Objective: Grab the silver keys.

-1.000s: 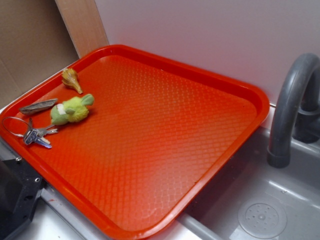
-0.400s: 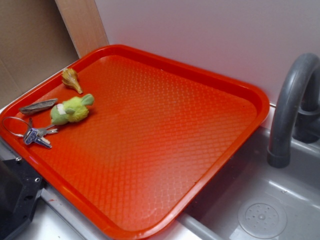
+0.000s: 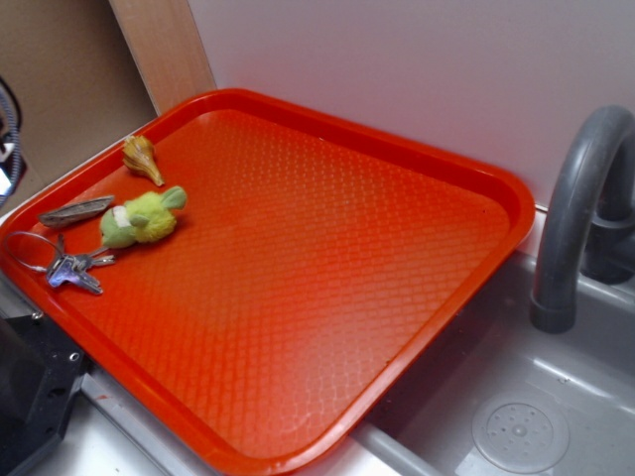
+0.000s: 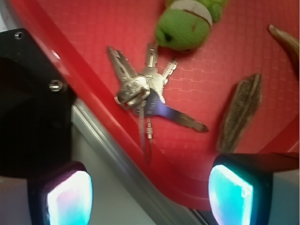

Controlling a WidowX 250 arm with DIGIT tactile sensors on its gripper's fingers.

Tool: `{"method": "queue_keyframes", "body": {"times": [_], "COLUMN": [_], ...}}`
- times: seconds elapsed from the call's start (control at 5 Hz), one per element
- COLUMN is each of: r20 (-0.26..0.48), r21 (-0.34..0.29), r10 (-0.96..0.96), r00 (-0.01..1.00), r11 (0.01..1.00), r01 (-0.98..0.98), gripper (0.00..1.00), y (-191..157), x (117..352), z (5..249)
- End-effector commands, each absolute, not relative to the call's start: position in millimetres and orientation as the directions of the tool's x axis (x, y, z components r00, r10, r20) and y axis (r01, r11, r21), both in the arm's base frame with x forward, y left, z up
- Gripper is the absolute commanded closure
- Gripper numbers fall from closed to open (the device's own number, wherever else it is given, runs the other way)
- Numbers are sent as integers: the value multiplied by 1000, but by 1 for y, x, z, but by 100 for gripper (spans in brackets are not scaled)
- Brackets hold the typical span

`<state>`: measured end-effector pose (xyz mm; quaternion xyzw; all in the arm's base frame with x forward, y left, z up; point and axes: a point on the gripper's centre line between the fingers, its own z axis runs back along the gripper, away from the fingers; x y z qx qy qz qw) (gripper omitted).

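Hovering my gripper (image 4: 150, 194), fingers spread, over the silver keys (image 4: 145, 91) by the red tray's (image 3: 327, 268) left corner.

Green plush toy (image 3: 141, 219) on red tray (image 3: 327, 258) beside sink (image 3: 556, 397).

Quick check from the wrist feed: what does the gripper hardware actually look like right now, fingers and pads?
In the wrist view the gripper shows two black, blocky fingers at the lower corners. Each carries a rounded pad that glows pale cyan-white, with a purplish edge on the left one. The pads are blurred, so no markings can be read. In the exterior view, only dark cabling shows at the left edge.
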<state>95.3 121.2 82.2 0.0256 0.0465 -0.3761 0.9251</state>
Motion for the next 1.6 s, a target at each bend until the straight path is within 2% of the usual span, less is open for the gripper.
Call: {"method": "queue_keyframes", "body": {"times": [0.0,0.2,0.4,1.0,1.2,1.4], "r20": [-127,-134,-147,-140,-140,42], "r21": [44,21,22,47,37,93], "r10": [-691,-668,-663,-656,-606,-400], "r00": [712,732,734,741,783,916], "r11": [713,737,740,744,787,914], "r01": [700,676,672,667,616,395], "gripper": [0,27,100,100,100,100], "y": [123,121,120,115,110,69], "x": [111,113,115,116,117,134], "z": [55,47,43,49,66,117]}}
